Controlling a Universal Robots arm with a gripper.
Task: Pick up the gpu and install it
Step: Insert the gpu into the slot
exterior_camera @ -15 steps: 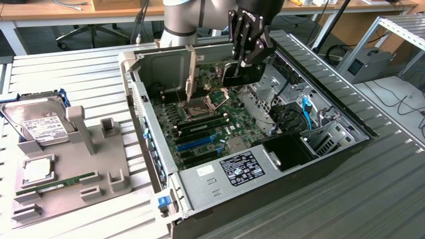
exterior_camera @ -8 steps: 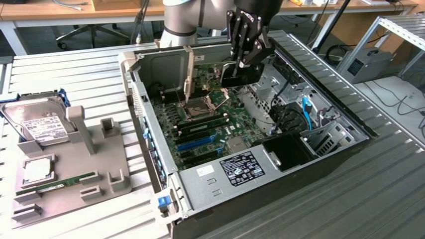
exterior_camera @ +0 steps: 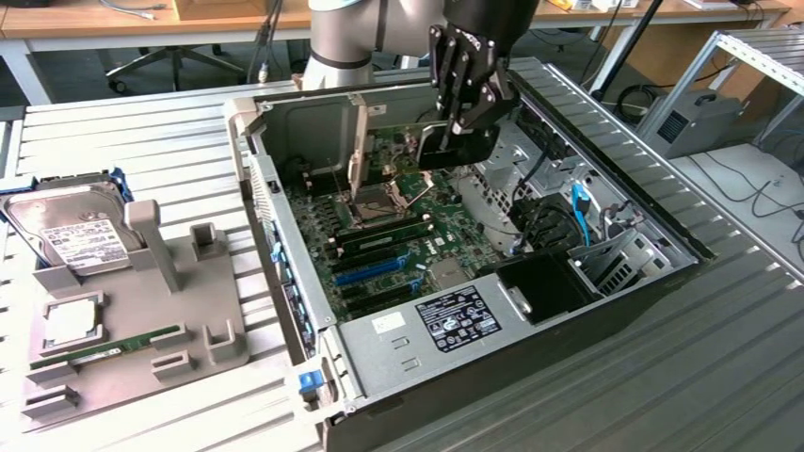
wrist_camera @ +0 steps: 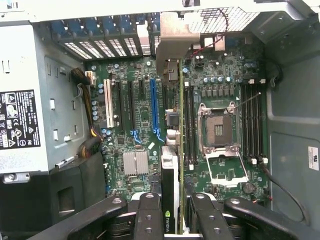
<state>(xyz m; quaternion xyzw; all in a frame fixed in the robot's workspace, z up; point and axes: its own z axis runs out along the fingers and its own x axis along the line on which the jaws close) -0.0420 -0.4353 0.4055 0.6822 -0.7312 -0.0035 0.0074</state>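
**gpu (exterior_camera: 450, 153) (wrist_camera: 169, 185) in the gripper (exterior_camera: 462, 127) (wrist_camera: 174, 197), inside the case (exterior_camera: 308, 127)**

Clock calls follow the exterior view, 12 at its top edge.

- Gripper hung nose-down in the case. Its jaws were about a third spread and clamped on the gpu's upper edge, with fingers (wrist_camera: 150, 215) on each face.
- gpu stood on edge over the motherboard (exterior_camera: 390, 221) (wrist_camera: 145, 115), at 2 o'clock from the CPU socket (exterior_camera: 373, 200) (wrist_camera: 217, 130). The blue slot (exterior_camera: 371, 272) (wrist_camera: 154, 107) lay at 7 o'clock from it, well apart.
- Wrist view: card seen edge-on, NVIDIA logo by the fingers. It ran between the blue slot and the socket, just beside the RAM slots (wrist_camera: 190, 125). Its bracket (wrist_camera: 172, 42) was at the far end, near the slot covers (wrist_camera: 100, 47).
- Couldn't tell whether its lower edge touched the board.
- PSU (exterior_camera: 455, 320) (wrist_camera: 22, 120) sat at the case's 6 o'clock.
- Tray (exterior_camera: 164, 311) sat on the table (exterior_camera: 703, 377) at 8 o'clock from the case. The hard drive (exterior_camera: 75, 231) was at its 11, the RAM stick (exterior_camera: 107, 347) at its 7.
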